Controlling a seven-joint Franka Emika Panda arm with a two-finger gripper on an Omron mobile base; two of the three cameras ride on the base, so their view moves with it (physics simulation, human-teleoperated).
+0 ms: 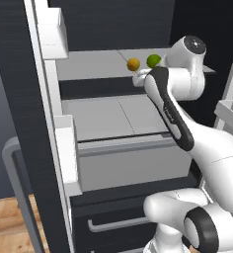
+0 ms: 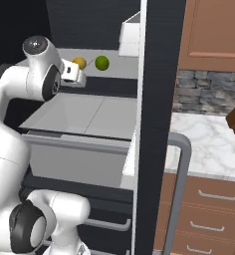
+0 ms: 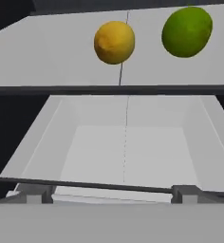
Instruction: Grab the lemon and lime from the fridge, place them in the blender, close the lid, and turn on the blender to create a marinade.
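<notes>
Left base view: the arm rises from 5 o'clock, elbow bent, hand reaching into the fridge (image 1: 49, 148) toward the lemon (image 1: 133, 64) and lime (image 1: 153, 61) on the upper shelf (image 1: 89, 64).

Right base view: the gripper (image 2: 78, 75) sits just beside the lemon.

Hand view: jaws spread wide, empty; lemon at 12 o'clock, lime at 1 o'clock.

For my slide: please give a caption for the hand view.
Lemon and lime side by side on a fridge shelf.

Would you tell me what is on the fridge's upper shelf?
The lemon and the lime sit side by side, apart, on the fridge's upper shelf. The arm hides the shelf's right end in the left base view.
</notes>
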